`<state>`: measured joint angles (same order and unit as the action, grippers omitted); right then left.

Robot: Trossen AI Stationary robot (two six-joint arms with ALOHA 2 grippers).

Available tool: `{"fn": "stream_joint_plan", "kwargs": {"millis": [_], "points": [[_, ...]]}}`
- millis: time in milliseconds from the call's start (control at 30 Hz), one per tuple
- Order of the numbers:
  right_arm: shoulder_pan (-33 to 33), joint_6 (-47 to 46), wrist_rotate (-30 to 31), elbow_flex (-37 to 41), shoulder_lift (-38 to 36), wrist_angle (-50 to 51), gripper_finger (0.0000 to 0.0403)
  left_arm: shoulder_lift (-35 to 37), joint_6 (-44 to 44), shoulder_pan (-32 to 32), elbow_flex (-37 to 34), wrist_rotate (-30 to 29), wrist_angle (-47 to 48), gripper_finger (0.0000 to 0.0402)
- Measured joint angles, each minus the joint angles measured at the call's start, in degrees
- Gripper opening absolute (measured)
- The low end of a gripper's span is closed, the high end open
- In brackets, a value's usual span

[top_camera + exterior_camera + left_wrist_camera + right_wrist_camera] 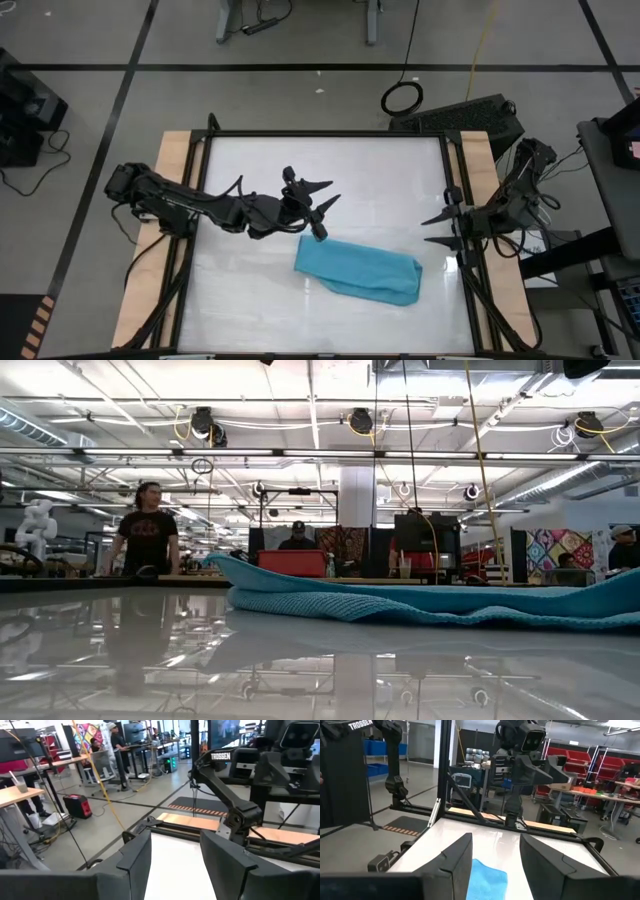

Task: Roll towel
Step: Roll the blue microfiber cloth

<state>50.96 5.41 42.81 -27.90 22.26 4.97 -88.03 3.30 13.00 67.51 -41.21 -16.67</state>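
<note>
Behind the glossy white tabletop (250, 290) stretches a busy workshop, with people standing at benches far off. On the tabletop lies the towel (358, 269), a turquoise strip slanting across the near-right part, folded flat rather than rolled; from table height one end curls upward while the rest lies in low layers. I judge the rolling not yet begun.

My left pincer (322, 196) hovers just past the towel's left end, with its fingers (134, 862) spread and nothing between them. I take this for a stance still high and nearly level, not one ready to come down on that corner, though a roll has to start from an end. My left wrist camera looks across bare tabletop toward the far frame, so the towel is out of its sight.

My right pincer (435, 230) waits at the right edge, fingers (455, 860) also spread and empty, pointing inward at the towel, clear of my left arm's path.
</note>
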Motion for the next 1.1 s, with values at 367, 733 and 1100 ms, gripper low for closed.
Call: {"fn": "stream_joint_plan", "kwargs": {"millis": [367, 733, 1100], "points": [[0.00, -0.20, 0.00, 0.00, -0.02, 0.00, 0.0155, -0.04, -0.03, -1.78, 0.00, -0.05, -3.13, 0.0176], [0.00, -0.21, 0.00, 0.00, 0.00, 0.00, 0.0155, -0.07, 0.04, -2.21, 0.02, -0.19, -7.36, 0.0176], [0.00, -0.20, -0.01, 0.00, 0.00, 0.00, 0.0155, -0.07, 0.04, -3.32, 0.02, -0.40, -6.80, 0.0176]]}}
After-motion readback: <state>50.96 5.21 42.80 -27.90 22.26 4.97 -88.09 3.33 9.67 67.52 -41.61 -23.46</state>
